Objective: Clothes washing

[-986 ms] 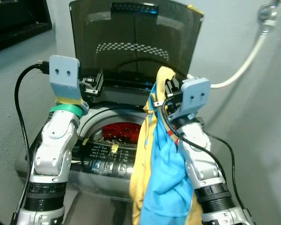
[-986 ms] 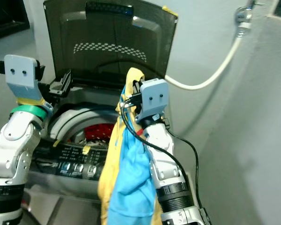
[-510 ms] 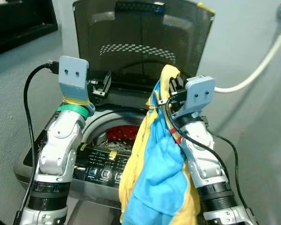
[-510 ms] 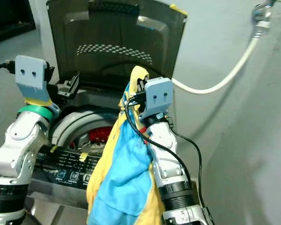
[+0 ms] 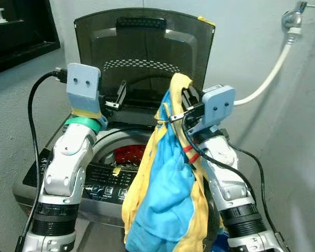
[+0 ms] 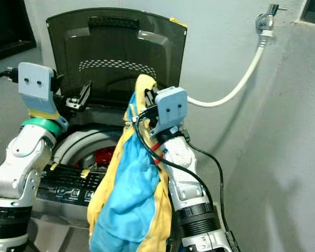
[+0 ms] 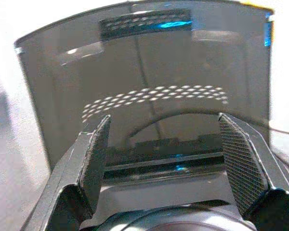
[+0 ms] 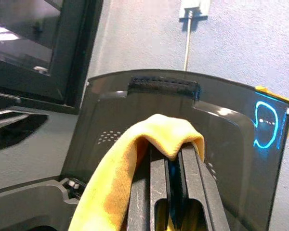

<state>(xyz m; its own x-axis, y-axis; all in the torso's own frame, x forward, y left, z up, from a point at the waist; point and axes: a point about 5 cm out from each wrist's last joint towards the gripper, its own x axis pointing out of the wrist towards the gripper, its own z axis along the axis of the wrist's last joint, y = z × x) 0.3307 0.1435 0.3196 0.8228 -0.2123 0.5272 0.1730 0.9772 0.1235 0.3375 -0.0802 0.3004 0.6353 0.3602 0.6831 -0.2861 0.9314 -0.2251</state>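
A yellow and blue garment [image 5: 165,199] hangs in a long drape from my right gripper [image 5: 185,97], which is shut on its top fold [image 8: 159,130] in front of the washer. The top-loading washing machine [image 5: 68,181] stands with its dark lid [image 5: 144,50] raised upright. Red laundry [image 5: 127,154] lies in the drum. My left gripper [image 5: 119,93] is held up at the left of the drum opening, open, with nothing between its fingers [image 7: 98,159].
A white hose [image 5: 270,73] runs from a wall tap [image 5: 293,18] at the upper right down behind the machine. A dark window frame [image 5: 18,29] is at the upper left. The control panel [image 5: 102,181] faces me along the machine's front.
The camera view has shifted, so the lid and tap sit lower in the picture. The garment still hangs from my right gripper. Both arms keep about the same pose.
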